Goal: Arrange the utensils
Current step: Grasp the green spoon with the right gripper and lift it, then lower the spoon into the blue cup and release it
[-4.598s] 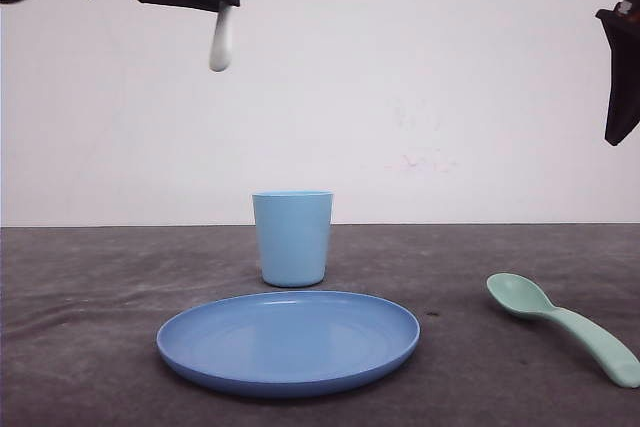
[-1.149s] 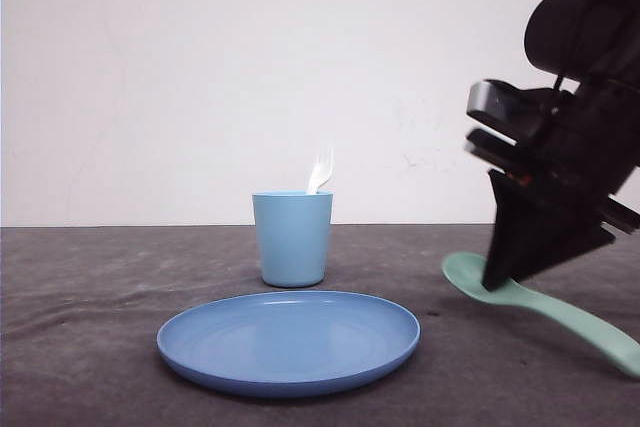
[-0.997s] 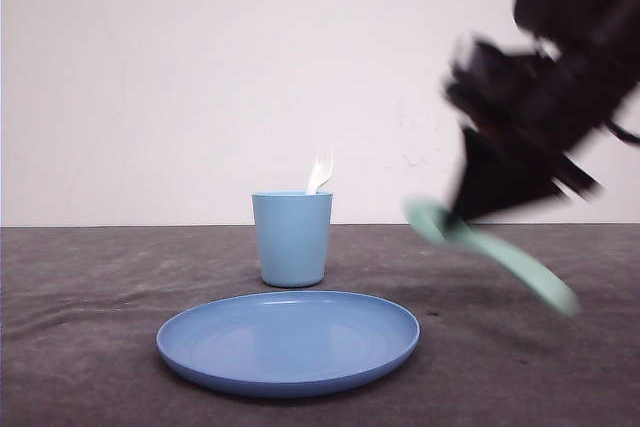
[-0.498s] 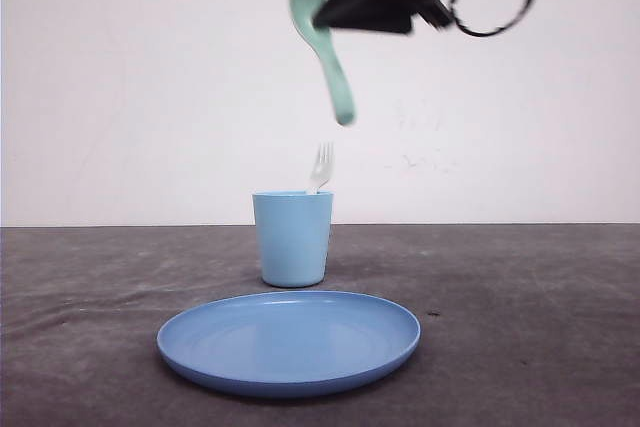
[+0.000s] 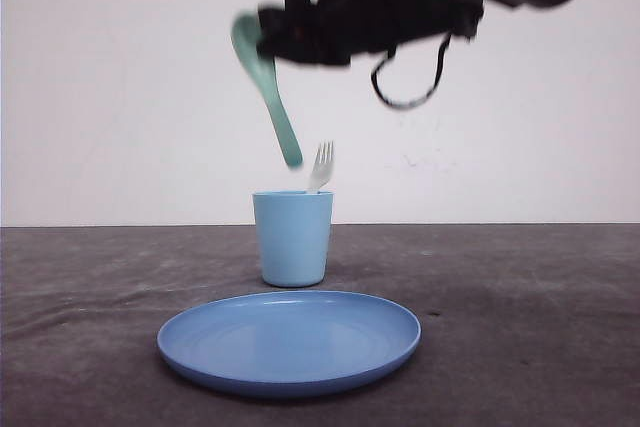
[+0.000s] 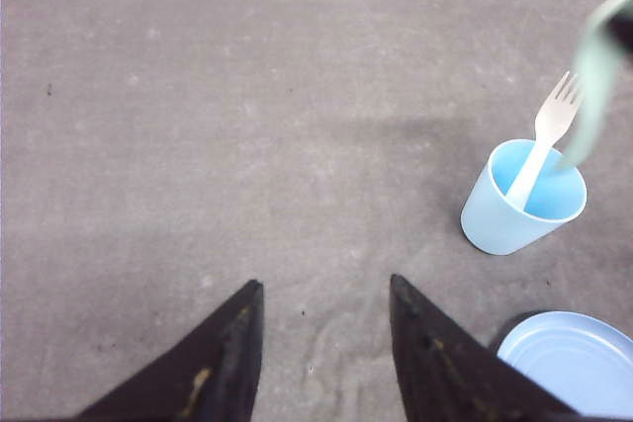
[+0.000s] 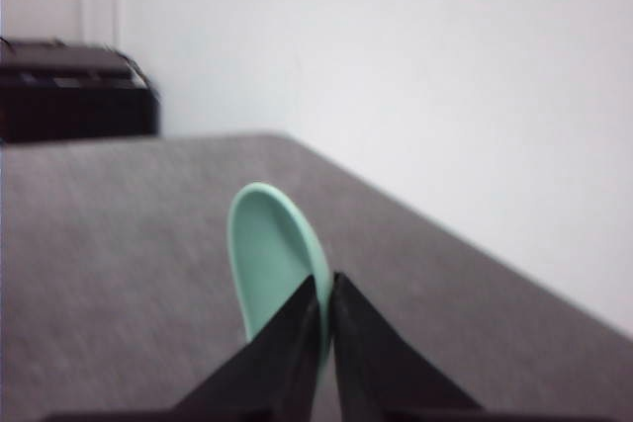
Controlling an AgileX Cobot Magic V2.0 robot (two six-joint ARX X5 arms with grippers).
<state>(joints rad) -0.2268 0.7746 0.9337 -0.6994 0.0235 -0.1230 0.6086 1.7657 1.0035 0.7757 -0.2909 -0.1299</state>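
The spoon (image 5: 265,87) is clenched near its bowl by the right pincer (image 5: 290,37), handle tip hung just above the cup (image 5: 292,238), where the fork (image 5: 321,167) is already stood. Left pincer (image 6: 321,343) is left released.

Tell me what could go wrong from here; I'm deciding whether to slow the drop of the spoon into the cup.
1. The right gripper pinches the mint-green spoon near its bowl, so the long handle hangs free and may swing past the light blue cup.
2. The handle tip hangs close to the white fork standing in the cup; it might knock or jam against it.
3. A sideways push could tip the cup toward the blue plate.
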